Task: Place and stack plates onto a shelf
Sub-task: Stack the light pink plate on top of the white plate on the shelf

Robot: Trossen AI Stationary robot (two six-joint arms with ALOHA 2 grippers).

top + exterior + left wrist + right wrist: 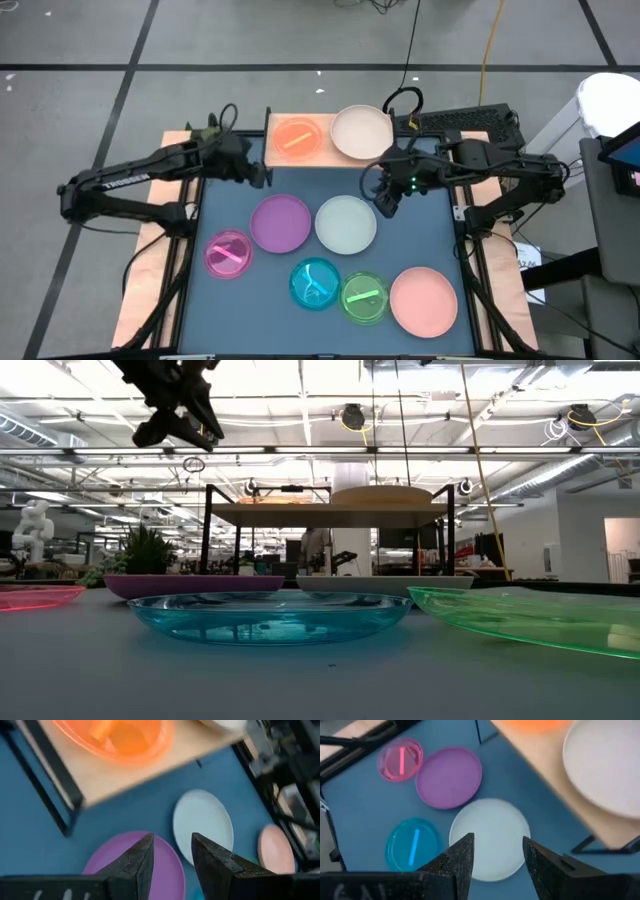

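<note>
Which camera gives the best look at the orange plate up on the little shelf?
The high view: the whole orange plate shows on the shelf, beside the beige plate. The left wrist view cuts its far part off, the right wrist view catches only an edge, and the low view barely shows it.

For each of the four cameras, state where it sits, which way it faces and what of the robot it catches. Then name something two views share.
High: overhead, straight down; both arms, left gripper, right gripper, shelf.
Low: table height, level across; blue plate close, one gripper above.
Left wrist: on the left arm, looking down past its open fingers at the purple plate.
Right wrist: past its open fingers at the white plate.
Shared: both wrist views show purple and white plates.
</note>
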